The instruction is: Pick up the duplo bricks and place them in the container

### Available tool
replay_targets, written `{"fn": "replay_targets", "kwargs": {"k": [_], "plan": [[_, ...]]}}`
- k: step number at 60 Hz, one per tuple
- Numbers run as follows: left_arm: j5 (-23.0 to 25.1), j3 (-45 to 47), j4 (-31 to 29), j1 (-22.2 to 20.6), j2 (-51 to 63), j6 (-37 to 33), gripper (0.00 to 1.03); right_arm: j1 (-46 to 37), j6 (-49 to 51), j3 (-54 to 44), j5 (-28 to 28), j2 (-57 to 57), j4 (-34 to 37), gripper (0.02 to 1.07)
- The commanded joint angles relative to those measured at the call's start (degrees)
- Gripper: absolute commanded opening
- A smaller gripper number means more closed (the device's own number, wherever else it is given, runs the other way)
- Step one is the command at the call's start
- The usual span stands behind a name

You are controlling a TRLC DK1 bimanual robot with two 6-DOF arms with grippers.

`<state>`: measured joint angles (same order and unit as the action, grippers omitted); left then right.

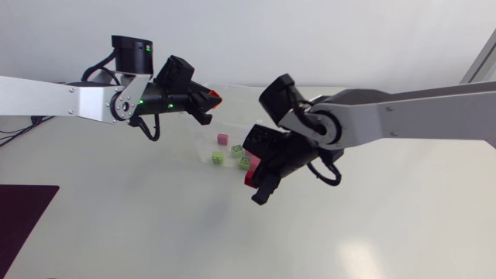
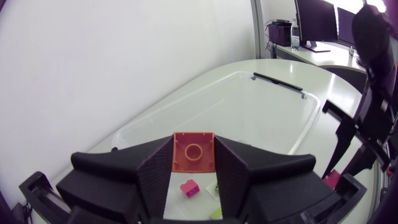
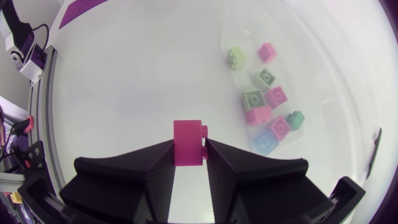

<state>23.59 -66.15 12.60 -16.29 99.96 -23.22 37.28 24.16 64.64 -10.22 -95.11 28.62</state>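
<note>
My left gripper hangs over the far left part of the clear plastic container, shut on an orange duplo brick. The left wrist view shows that brick clamped between the fingers, with the container below and ahead. My right gripper is at the container's near edge, shut on a pink brick. In the right wrist view that pink brick sits between both fingers. Several pink, green and blue bricks lie in the container beyond it.
A dark purple mat lies at the table's near left corner. Loose bricks inside the container include a pink one and green ones. My right arm crosses close beside the container in the left wrist view.
</note>
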Motion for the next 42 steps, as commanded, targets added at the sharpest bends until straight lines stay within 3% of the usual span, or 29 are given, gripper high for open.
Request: {"fn": "replay_targets", "kwargs": {"k": [1, 5, 10, 15, 30, 42], "plan": [[-0.92, -3.2, 1.02, -0.49, 3.57, 1.87, 0.37, -1.68, -0.7, 2.51, 0.46, 2.65, 1.61, 0.22], [-1.89, -3.99, 1.46, -0.76, 5.15, 1.87, 0.52, -3.26, -0.7, 4.79, 0.46, 4.14, 2.76, 0.22], [-3.2, -4.69, 1.55, -0.14, 5.95, 2.39, 0.84, -4.85, -0.7, 8.31, 0.46, 5.37, 3.81, 0.22], [-3.38, -4.6, 0.06, 0.56, 4.1, 3.01, 0.99, -5.9, -0.87, 11.91, 0.37, 5.55, 4.43, 0.22], [-3.73, 2.52, -4.25, 3.81, -9.96, 5.82, 0.99, -8.62, -3.6, 21.23, 0.2, -2.54, -0.5, 0.22], [-9.27, 9.99, -4.78, 5.57, -21.92, 5.21, 0.99, -10.29, -5.0, 28.17, -0.07, -12.38, -3.13, 0.23]]}}
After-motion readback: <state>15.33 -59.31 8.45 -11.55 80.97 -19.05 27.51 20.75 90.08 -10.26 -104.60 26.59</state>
